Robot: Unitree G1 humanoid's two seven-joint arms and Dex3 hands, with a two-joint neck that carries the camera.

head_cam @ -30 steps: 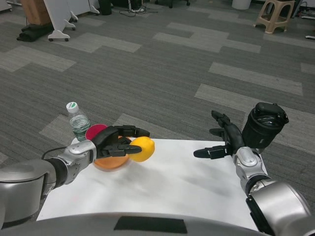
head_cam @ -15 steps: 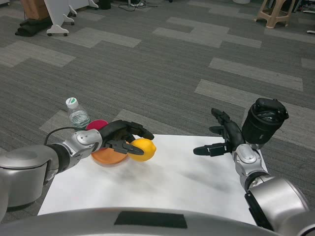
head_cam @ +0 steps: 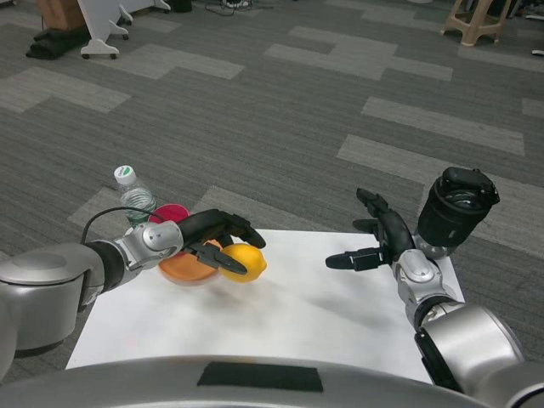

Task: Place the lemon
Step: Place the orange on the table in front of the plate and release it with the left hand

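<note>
Lemon held at the worktop's left rear, just beside the orange plate.

The left robot hand (head_cam: pixel 214 243) is clamped around the lemon (head_cam: pixel 242 262) over the white worktop (head_cam: pixel 297 314); the right robot hand (head_cam: pixel 378 245) waits empty, fingers apart. Released here, the round lemon may roll against the orange plate (head_cam: pixel 187 268) or off the near edge; the bottle (head_cam: pixel 134 200) stands behind.

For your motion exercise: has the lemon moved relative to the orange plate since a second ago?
Yes, slightly down in the picture. The lemon sits at the orange plate's right edge as before, in the left hand's fingers; its shift is the hand's doing, not just camera movement.
</note>
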